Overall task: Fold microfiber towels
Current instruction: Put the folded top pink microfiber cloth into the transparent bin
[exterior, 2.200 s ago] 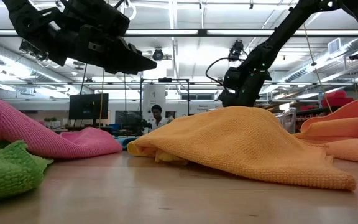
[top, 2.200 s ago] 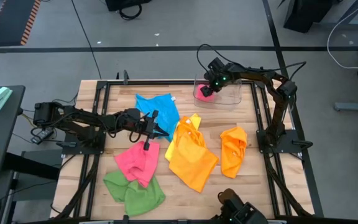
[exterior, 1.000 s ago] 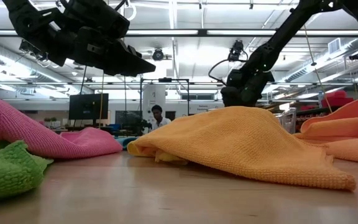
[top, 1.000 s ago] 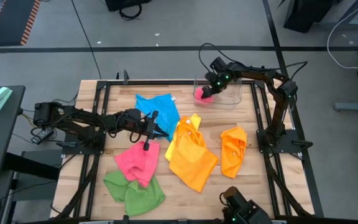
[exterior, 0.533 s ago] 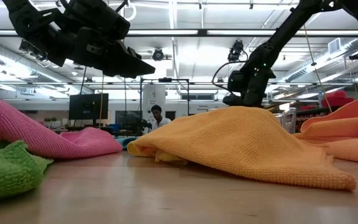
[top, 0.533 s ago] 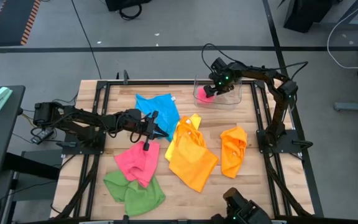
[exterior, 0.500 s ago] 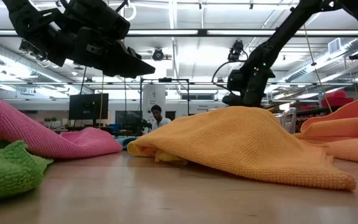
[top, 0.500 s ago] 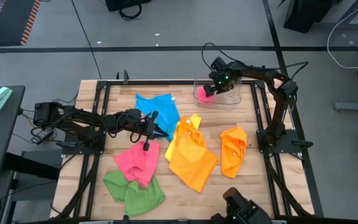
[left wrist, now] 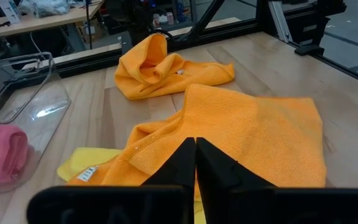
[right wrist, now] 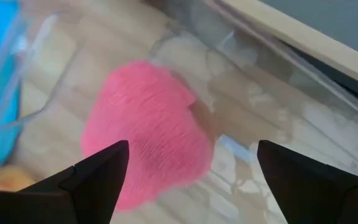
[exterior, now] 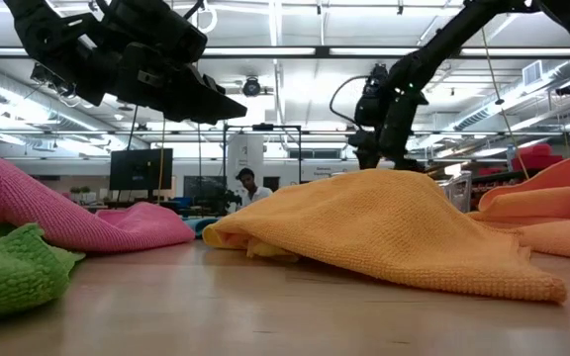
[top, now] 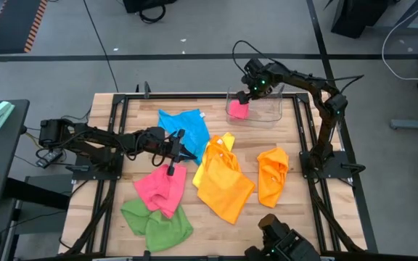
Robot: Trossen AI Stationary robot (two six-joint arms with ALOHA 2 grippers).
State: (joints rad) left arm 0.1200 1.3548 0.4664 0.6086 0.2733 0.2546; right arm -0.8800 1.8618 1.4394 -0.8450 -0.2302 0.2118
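Several microfiber towels lie loose on the table: blue, pink, green, yellow, a large orange one and a smaller orange one. Another pink towel, bunched compact, rests on the floor of the clear bin. My right gripper hangs open above that towel, pointing steeply down, clear of it. My left gripper hovers shut over the table between the blue and pink towels, holding nothing.
The clear bin stands at the table's far edge, right of the middle. Black frame rails run along the table's left and right sides. Bare wood shows at the near right corner. A person sits far off in the room behind.
My right gripper has risen from just over the pink towel in the bin to well above it, tipping as it rose, and has stayed open. The pink towel has stayed in the bin.
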